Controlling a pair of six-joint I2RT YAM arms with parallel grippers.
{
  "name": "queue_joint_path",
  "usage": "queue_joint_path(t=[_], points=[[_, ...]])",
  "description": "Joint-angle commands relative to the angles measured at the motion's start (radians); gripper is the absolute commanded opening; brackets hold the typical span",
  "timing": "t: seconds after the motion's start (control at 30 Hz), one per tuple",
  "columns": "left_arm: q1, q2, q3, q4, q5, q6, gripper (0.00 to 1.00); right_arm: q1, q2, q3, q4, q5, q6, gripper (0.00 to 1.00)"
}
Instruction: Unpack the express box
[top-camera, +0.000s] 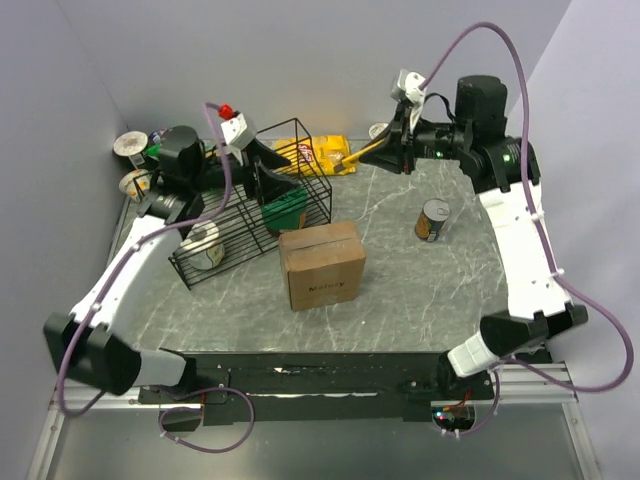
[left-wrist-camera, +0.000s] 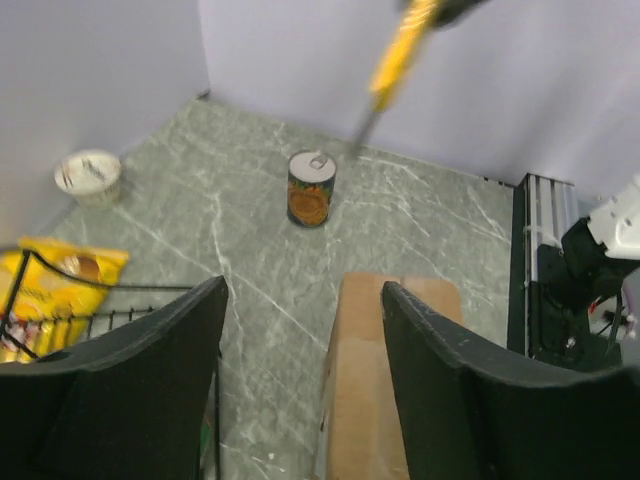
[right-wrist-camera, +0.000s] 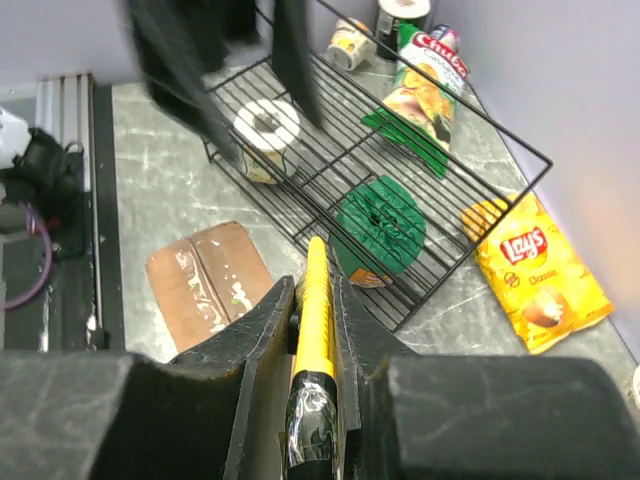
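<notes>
Top external view: the express box sits sealed at table centre. Its printed side faces 6 o'clock, and its taped seam and long axis run roughly 9 to 3. The right gripper is clamped on a yellow cutter. The left gripper is spread and empty near the wire basket at 10 o'clock. Recommended: draw the blade shallowly along the seam while the left fingers steady the carton.

Top cam: high, near-edge side, sees whole table. Wrist cams closer, angled down; all 3 share express box.
</notes>
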Motion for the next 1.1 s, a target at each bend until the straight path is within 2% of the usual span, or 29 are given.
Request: queue_joint_path(t=[0.0, 0.1, 0.23, 0.3, 0.43, 0.67, 0.87, 0.9, 0.97, 1.0, 1.07], points=[[-0.052, -0.055, 0.068, -0.119, 0.031, 0.180, 0.61, 0.040, 0.094, 0.171, -0.265, -0.019, -0.209, 0.00], [-0.101, -0.013, 0.116, -0.209, 0.056, 0.286, 0.60, 0.087, 0.084, 0.162, -0.261, -0.001, -0.292, 0.00], [-0.118, 0.050, 0.185, -0.217, 0.082, 0.279, 0.60, 0.155, 0.078, 0.157, -0.289, 0.070, -0.399, 0.00], [-0.126, 0.077, 0.209, -0.176, 0.108, 0.256, 0.58, 0.167, 0.073, 0.151, -0.278, 0.074, -0.398, 0.00], [-0.149, 0.119, 0.254, -0.194, 0.128, 0.270, 0.56, 0.187, 0.053, 0.133, -0.241, 0.071, -0.358, 0.00], [-0.170, 0.134, 0.265, -0.179, 0.148, 0.259, 0.47, 0.198, 0.038, 0.102, -0.188, 0.091, -0.301, 0.00], [-0.184, 0.150, 0.272, -0.145, 0.165, 0.233, 0.29, 0.201, 0.053, 0.102, -0.143, 0.087, -0.243, 0.00], [-0.186, 0.154, 0.275, -0.145, 0.167, 0.236, 0.21, 0.201, 0.055, 0.105, -0.135, 0.087, -0.220, 0.00], [-0.189, 0.156, 0.281, -0.139, 0.170, 0.231, 0.13, 0.201, 0.059, 0.104, -0.112, 0.087, -0.206, 0.00], [-0.189, 0.157, 0.283, -0.137, 0.171, 0.230, 0.05, 0.201, 0.059, 0.101, -0.108, 0.087, -0.192, 0.00], [-0.189, 0.159, 0.278, -0.113, 0.165, 0.219, 0.01, 0.199, 0.059, 0.094, -0.089, 0.085, -0.175, 0.00]])
